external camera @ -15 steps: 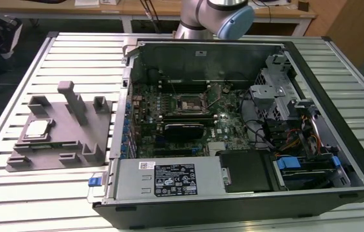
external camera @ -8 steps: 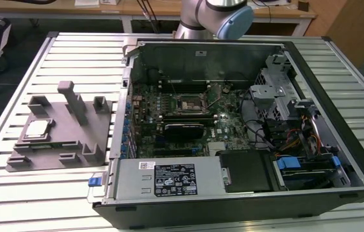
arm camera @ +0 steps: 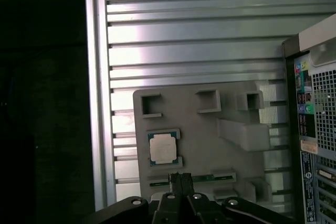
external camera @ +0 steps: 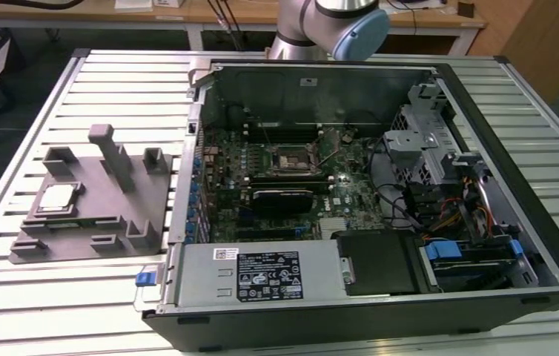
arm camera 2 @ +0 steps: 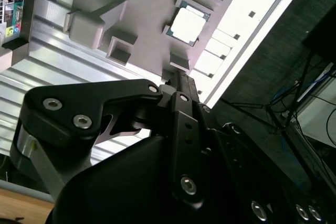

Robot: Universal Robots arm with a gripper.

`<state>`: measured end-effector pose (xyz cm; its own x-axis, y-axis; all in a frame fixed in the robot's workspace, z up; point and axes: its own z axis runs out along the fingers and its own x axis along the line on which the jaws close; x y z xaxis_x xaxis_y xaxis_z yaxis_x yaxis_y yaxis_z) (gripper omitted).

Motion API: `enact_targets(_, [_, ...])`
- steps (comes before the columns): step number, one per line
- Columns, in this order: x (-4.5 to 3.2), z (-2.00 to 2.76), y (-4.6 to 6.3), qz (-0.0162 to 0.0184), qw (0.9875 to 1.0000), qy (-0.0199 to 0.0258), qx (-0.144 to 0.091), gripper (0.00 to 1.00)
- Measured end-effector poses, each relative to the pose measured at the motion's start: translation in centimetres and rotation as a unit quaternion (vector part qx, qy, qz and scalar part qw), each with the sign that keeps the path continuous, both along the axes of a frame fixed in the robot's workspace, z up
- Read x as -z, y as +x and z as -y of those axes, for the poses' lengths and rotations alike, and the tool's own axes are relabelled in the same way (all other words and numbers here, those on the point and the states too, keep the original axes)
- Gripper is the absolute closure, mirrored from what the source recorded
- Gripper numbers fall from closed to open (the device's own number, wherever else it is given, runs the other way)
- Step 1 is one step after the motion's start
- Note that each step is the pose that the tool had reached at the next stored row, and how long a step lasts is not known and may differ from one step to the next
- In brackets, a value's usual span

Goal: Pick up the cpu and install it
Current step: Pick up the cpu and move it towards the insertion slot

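The cpu (external camera: 59,196) is a small silver-topped square lying flat in a recess of the grey fixture (external camera: 96,222), at the exterior view's left. Both wrist views look down on it from well above: cpu (arm camera 2: 186,24), cpu (arm camera: 163,148). My gripper (arm camera: 180,177) hangs high over the fixture (arm camera: 205,129), its two black fingertips (arm camera 2: 176,77) pressed together, shut on nothing. It points at the fixture's edge just beside the cpu. On the motherboard, the dark square socket (external camera: 290,158) with a metal frame sits inside the open computer case (external camera: 546,259).
The fixture carries several upright blocks (external camera: 111,152) around the cpu. The open case stands right beside it on the slatted metal table (external camera: 52,297). The arm's base (external camera: 329,26) rises behind the case. The table edge (arm camera: 97,103) drops to dark floor.
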<state>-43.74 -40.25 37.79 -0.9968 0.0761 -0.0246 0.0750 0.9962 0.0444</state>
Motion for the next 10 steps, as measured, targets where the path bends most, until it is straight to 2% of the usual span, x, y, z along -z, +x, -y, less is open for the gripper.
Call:
enact_targets(7, [0.26, 0.02, -0.13, 0.001, 1.0, -0.0001, 0.0, 0.89])
enact_targets(10, [0.45, 0.11, -0.14, 0.0058, 1.0, 0.0001, 0.0, 0.89])
